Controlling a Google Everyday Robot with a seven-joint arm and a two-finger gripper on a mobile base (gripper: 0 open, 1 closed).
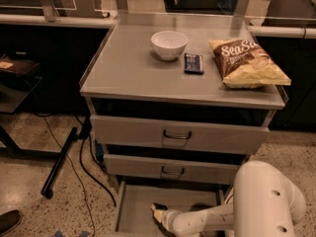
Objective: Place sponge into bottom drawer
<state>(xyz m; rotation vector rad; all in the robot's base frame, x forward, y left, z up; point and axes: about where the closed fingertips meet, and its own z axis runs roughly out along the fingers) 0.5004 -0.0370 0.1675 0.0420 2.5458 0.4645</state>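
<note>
1. Pale yellow foam with a dark face is seen at the very tip of the gripper (159, 215). This is the sponge (157, 210), one in number, and it is touched by the gripper's end. Whether it is clamped or merely rested against cannot be told.
2. The gripper is placed low inside the bottom drawer (133, 206), over the left-centre of its floor. It is carried by one smooth cream-white arm (202, 220), which is extended in from the right out of a bulky rounded housing.
3. The sponge is thus found within the bottom drawer, a shallow, wide grey metal tray standing open. Whether the sponge lies on the flat floor or is held just above it cannot be told.
4. Three drawers are counted in all. The two upper drawers (133, 131) are shut, and each is fitted with one thin loop handle (177, 135).
5. Three things are counted on the matt grey cabinet top (123, 68):
   - one round, glossy white bowl (169, 44);
   - one flat, dark rectangular packet (193, 63) just beside the bowl;
   - one crinkled brown-and-yellow chip bag (249, 63), laid flat near the right edge.
6. A speckled stone floor (29, 191) is seen left of the cabinet, crossed by a black cable (86, 167) and one black bar (59, 164).
</note>
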